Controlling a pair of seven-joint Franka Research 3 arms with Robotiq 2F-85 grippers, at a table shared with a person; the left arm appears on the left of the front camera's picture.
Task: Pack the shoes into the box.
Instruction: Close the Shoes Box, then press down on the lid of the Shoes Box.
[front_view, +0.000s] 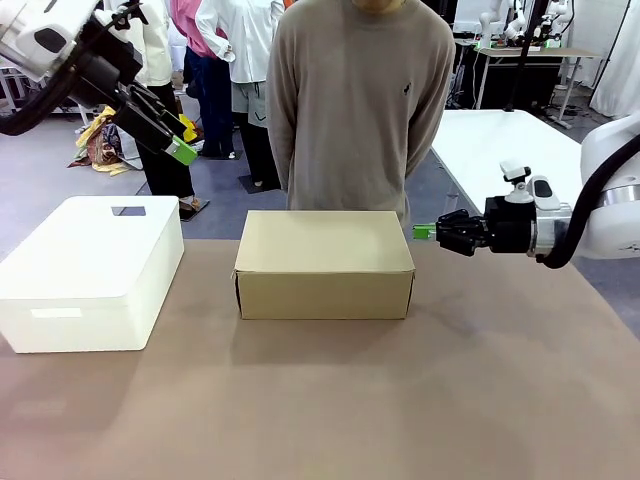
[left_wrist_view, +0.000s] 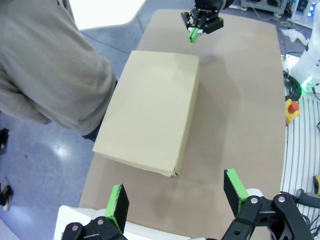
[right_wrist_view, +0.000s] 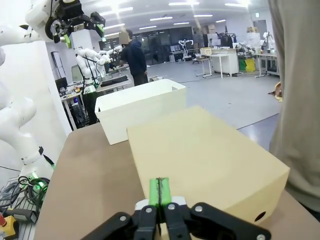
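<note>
Box (front_view: 325, 265): tan cardboard shoebox, middle of the brown table (front_view: 400, 400), lid flap down and flat, long side facing the robot. Contents not visible with the lid shut; whether the shoes are inside cannot be told.

White bin (front_view: 90, 270): larger plastic container, left of the box and apart from it, small opening in its far wall.

Person (front_view: 360, 100): standing at the far edge directly behind the box, arms held back, hands out of sight.

Left gripper (front_view: 183, 140): raised high above the table's left side, over the white bin, fingers spread wide, nothing between the green pads. Its wrist view looks down on the closed lid from well above.

Right gripper (front_view: 424, 232): low, just beside the box's right end near the top edge, fingers pressed together, pads meeting, nothing held. Contact with the cardboard cannot be confirmed.

Step in hand, as judged: either the closing of the lid at the end of packing, or the approach to opening it; the frames do not settle which.

Next move, if the lid is to be lifted: closed fingertips must catch under the flap's edge while the box stays put, and the left arm would have to descend.
</note>
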